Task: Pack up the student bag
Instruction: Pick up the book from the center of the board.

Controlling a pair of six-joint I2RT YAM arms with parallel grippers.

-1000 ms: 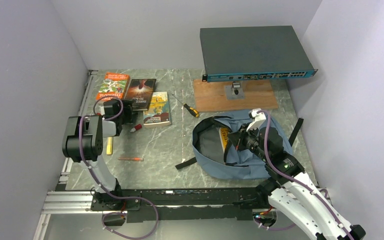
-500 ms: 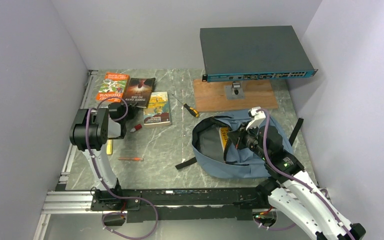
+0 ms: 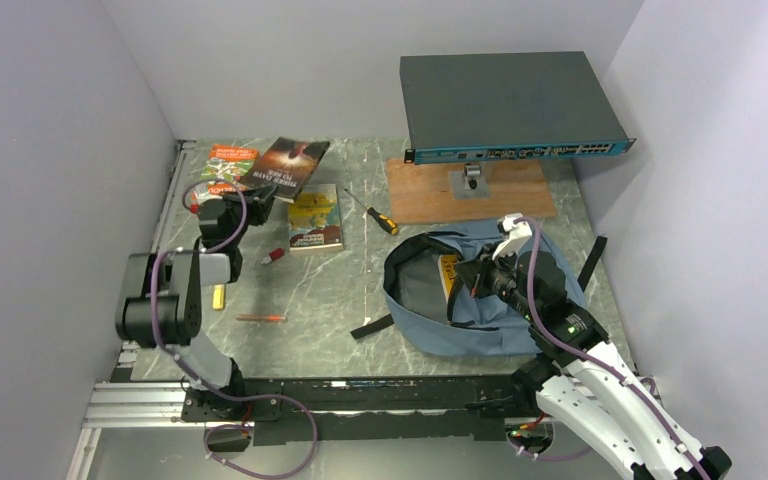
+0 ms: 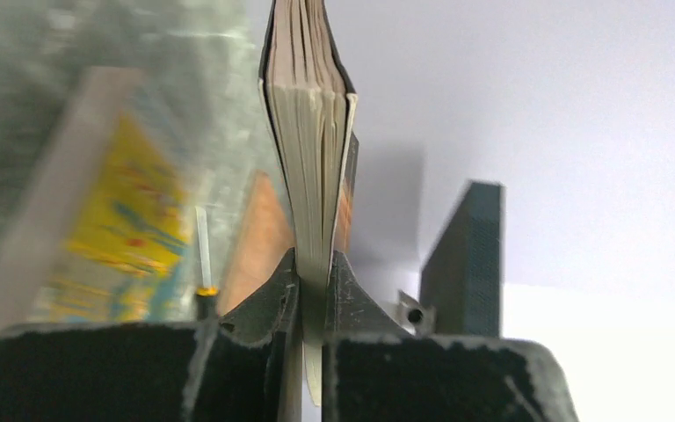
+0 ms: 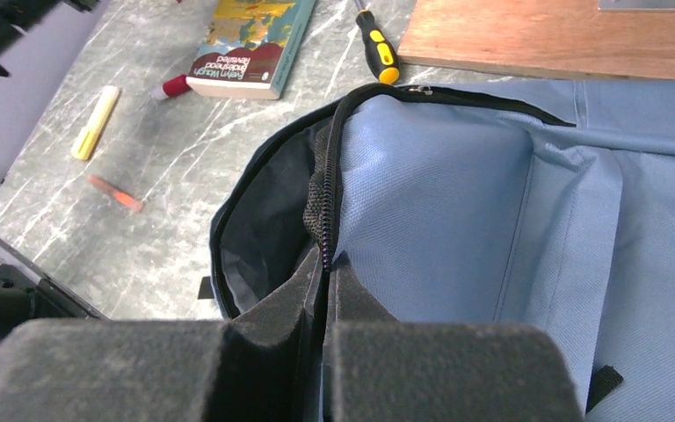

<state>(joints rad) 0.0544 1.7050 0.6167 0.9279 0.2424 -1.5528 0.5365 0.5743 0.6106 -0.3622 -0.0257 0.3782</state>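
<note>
While the right claw [image 5: 323, 280] pinches the bag [image 3: 490, 338] rim at desk [image 3: 320, 285] right to hold the mouth open, the left claw [image 4: 314, 268] clamps a dark book [image 3: 287, 162]. Book's tilted off the desk, likely bag-bound.

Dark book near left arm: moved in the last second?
Yes. The dark book, flat beside the orange book before, is now lifted and tilted in the left gripper, shifted toward the back wall.

Left arm [image 3: 160, 300] stood folded, elbow high, wrist stretched toward the far left | left gripper [image 4: 314, 264] was clamped on a dark book [image 3: 288, 160] | right arm [image 3: 585, 355] leaned forward | right gripper [image 5: 325, 264] pinched the student bag [image 5: 457, 202] at its zipper rim.
</note>
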